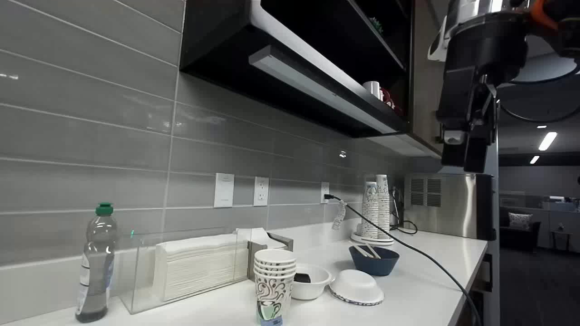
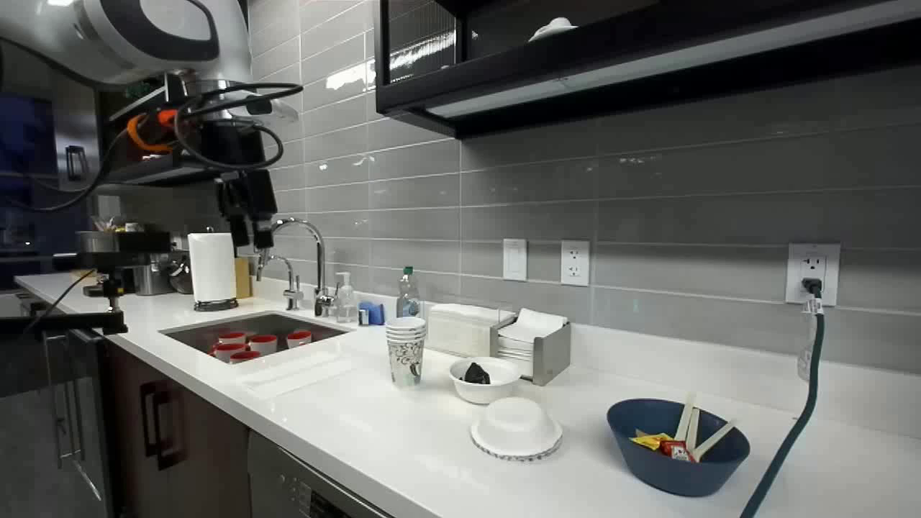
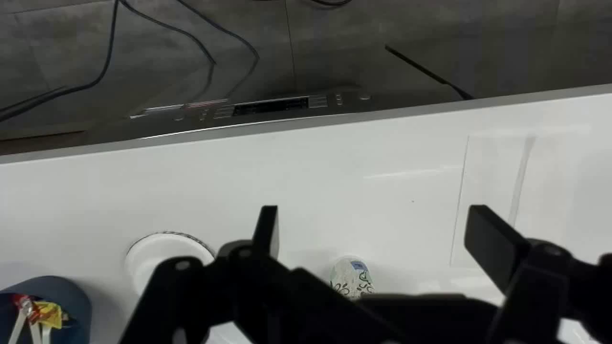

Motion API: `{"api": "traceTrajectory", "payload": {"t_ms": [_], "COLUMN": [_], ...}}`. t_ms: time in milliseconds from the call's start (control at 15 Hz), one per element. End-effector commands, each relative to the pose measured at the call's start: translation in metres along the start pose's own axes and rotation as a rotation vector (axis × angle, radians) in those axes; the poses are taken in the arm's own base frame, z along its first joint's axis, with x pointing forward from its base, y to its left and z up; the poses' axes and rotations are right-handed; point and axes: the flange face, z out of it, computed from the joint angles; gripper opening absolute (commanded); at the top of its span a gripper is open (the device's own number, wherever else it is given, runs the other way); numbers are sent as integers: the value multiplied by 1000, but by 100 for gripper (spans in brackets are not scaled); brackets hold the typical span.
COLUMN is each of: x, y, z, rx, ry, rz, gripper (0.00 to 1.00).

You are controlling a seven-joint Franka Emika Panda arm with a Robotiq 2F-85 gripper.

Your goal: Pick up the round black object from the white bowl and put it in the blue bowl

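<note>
Your gripper [image 3: 375, 227] stands wide, two fingers apart. In an exterior view you see one blue bowl [image 2: 670, 469], three sticks [image 2: 715, 441] inside, nearer than the white bowl [image 2: 483, 392]; one upturned dish [image 2: 516, 424] beside the white bowl; one black object [image 2: 476, 373] in that bowl; one cup stack [image 2: 406, 357] past it; five mugs [image 2: 263, 346] well beyond.

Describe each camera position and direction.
In an exterior view: near patterned paper cups, facing grey tiles and steel appliance; black gripper upper right.
In an exterior view: near the round blue bowl, facing tiles and sink; white arm upper left.
Wrist view: above white counter, facing down; black fingers show.
Both exterior views share the roundish black object.
</note>
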Motion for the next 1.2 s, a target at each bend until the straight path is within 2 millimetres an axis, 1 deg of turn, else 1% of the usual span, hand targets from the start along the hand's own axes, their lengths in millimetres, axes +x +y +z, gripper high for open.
{"api": "traceTrajectory", "payload": {"t_ms": [0, 333, 400, 533, 733, 933, 1133], "x": [0, 0, 4, 21, 54, 102, 144], "y": [0, 0, 2, 11, 39, 76, 111], "z": [-1, -1, 2, 17, 54, 107, 161], "rx": [0, 0, -9, 29, 23, 72, 84], "ry": [-1, -1, -12, -15, -23, -62, -139], "rz": [0, 0, 54, 111, 200, 234, 281], "gripper": [100, 100, 100, 100, 100, 100, 100]}}
